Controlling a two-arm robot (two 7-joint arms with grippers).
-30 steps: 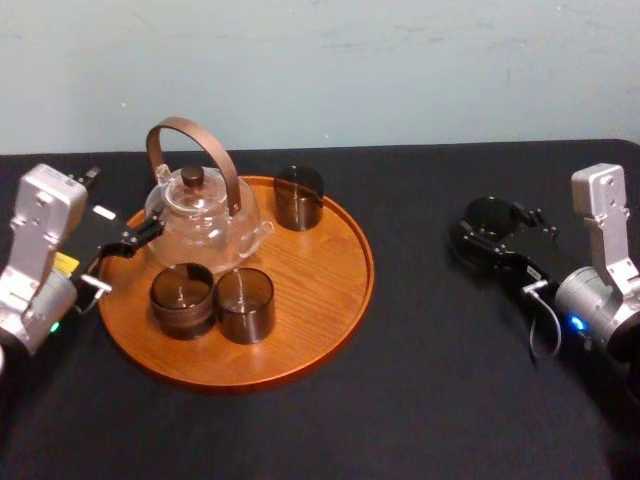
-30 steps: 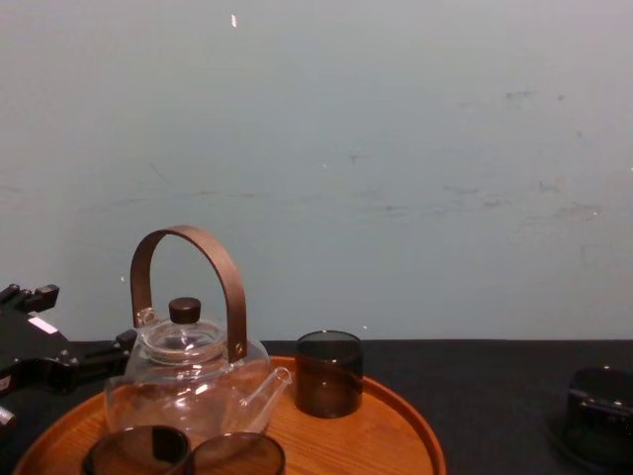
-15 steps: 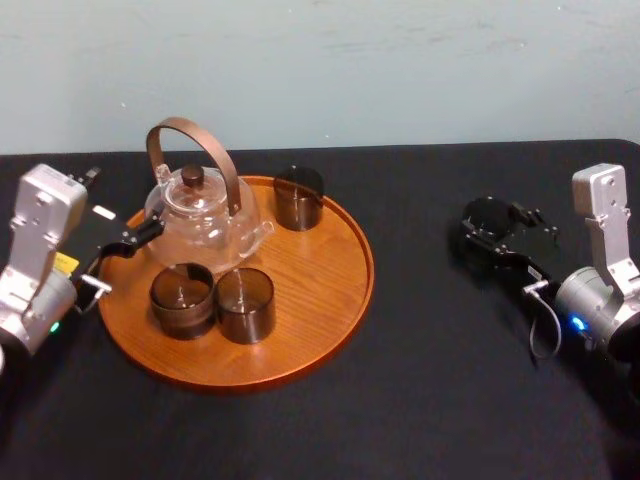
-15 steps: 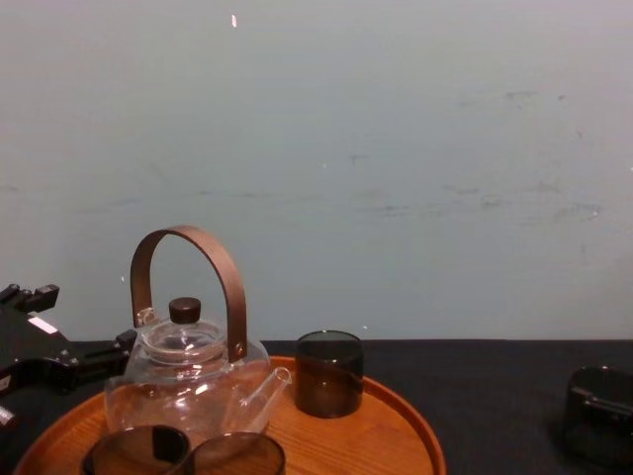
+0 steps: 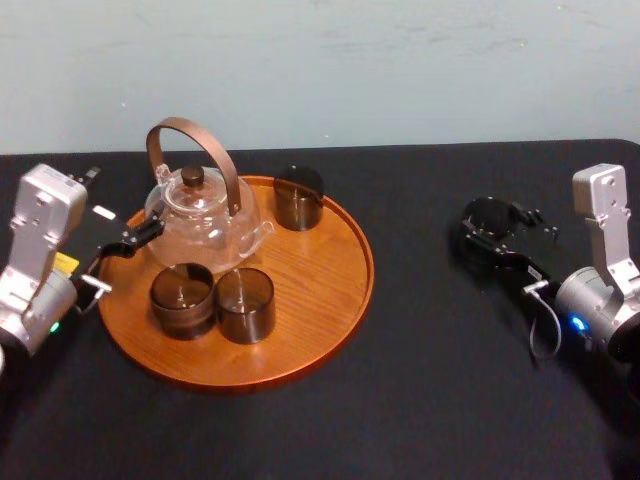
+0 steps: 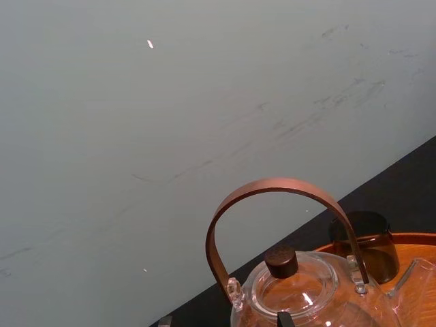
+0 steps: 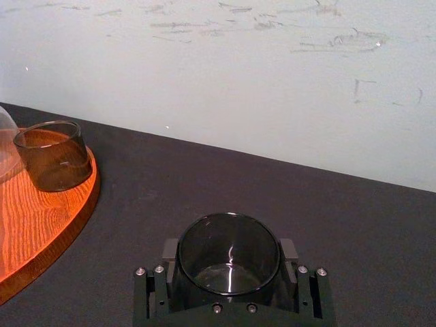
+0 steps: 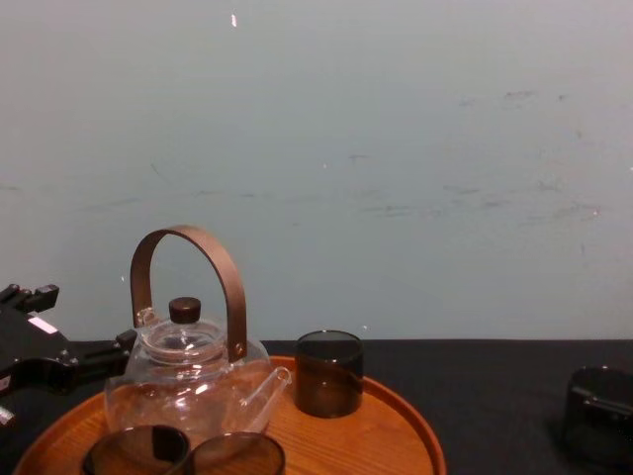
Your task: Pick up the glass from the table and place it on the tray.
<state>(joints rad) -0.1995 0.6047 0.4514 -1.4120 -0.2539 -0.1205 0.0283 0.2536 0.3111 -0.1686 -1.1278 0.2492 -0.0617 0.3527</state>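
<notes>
We see the glass (image 7: 229, 259) well to the right of the tray (image 5: 320, 270), on the right part of the table (image 5: 420, 380), and it sits inside the right gripper (image 5: 495, 228). It is a short, straight-walled cylinder of dark smoky glass, open at the top, with a thin rim and a paler glint at its bottom. In the right wrist view the two black fingers (image 7: 170, 262) press against its opposite sides, so the gripper is pinching it. It stands upright, and from the chest view we cannot tell whether its base rests on the table or hangs just above it. On the tray we count three more glasses (image 5: 298, 197) of the same dark tint, one at the back edge and two side by side at the front, with a clear teapot (image 5: 205, 215) between them, its brown handle arching over the lid. The left gripper (image 5: 125, 256) waits at the tray's left edge just beside the teapot, its fingers spread and holding nothing.
</notes>
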